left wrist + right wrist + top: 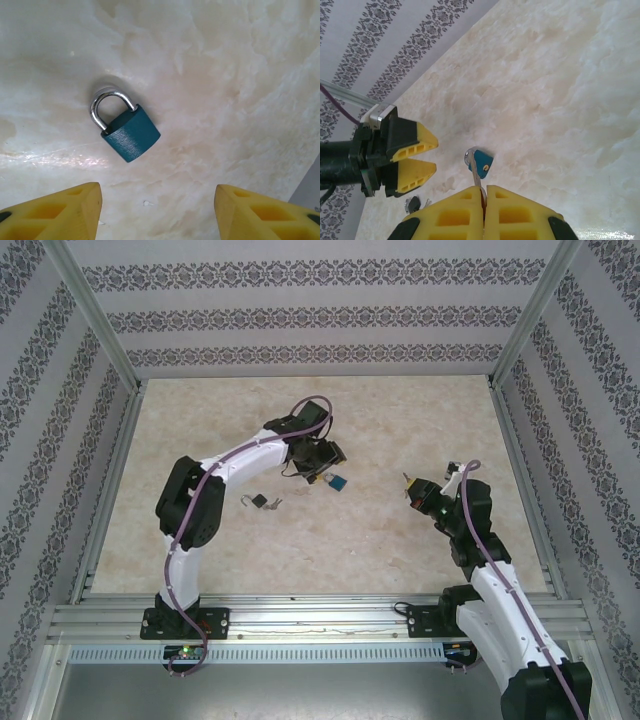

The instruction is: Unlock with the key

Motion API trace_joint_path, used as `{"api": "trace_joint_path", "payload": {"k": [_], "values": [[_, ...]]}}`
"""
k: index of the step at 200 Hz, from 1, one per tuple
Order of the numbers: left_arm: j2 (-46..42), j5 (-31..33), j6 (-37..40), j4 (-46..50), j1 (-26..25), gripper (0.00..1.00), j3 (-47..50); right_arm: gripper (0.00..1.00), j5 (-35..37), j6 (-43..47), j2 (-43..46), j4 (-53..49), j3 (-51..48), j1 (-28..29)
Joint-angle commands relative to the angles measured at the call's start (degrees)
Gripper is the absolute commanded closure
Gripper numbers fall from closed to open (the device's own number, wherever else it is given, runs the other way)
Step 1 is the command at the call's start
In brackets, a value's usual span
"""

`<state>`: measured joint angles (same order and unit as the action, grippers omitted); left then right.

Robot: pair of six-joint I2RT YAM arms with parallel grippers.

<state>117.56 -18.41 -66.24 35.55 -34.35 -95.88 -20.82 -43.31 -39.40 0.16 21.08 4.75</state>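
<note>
Left fingers [65,210]: spread apart, holding nothing.
Right fingers [455,212]: squeezed on my key [478,180].
Padlock [131,132]: lying on the table [240,75], looks locked to me.
Left to do: key in, then turn.

Two padlocks on one table [400,420]: a teal padlock [131,134] and a smaller dark padlock [258,501]. One key [479,180] is certain; one metal bit [276,504] beside the dark padlock is too small to name. Two arms, left arm [190,510] and right arm [485,550], carry two grippers, left gripper [436,154] and right gripper [484,190]
</note>
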Motion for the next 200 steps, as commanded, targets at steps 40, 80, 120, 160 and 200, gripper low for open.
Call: {"api": "trace_joint_path", "payload": {"k": [40,80,120,160,200], "values": [[9.53,4.62,-8.71,15.06,-2.63,0.38,-10.56,1.0,0.21,1.03,3.2,-0.38,-1.04,-0.66],[11.28,8.11,-12.99,16.24,-3.36,0.37,-12.78,1.0,-0.51,1.39,5.42,-0.89,-2.67,-2.09],[16.48,9.18,-14.66,21.23,-3.44,0.37,-20.22,1.0,-1.83,1.58,6.49,-1.21,-3.15,-3.46],[21.68,9.14,-15.74,26.67,-3.71,0.37,-28.73,1.0,-3.63,1.56,7.56,-1.75,-3.6,-5.9],[26.54,9.44,-16.6,32.1,-4.2,0.37,-35.94,1.0,-5.49,1.39,7.58,-1.32,-3.9,-8.37]]}}
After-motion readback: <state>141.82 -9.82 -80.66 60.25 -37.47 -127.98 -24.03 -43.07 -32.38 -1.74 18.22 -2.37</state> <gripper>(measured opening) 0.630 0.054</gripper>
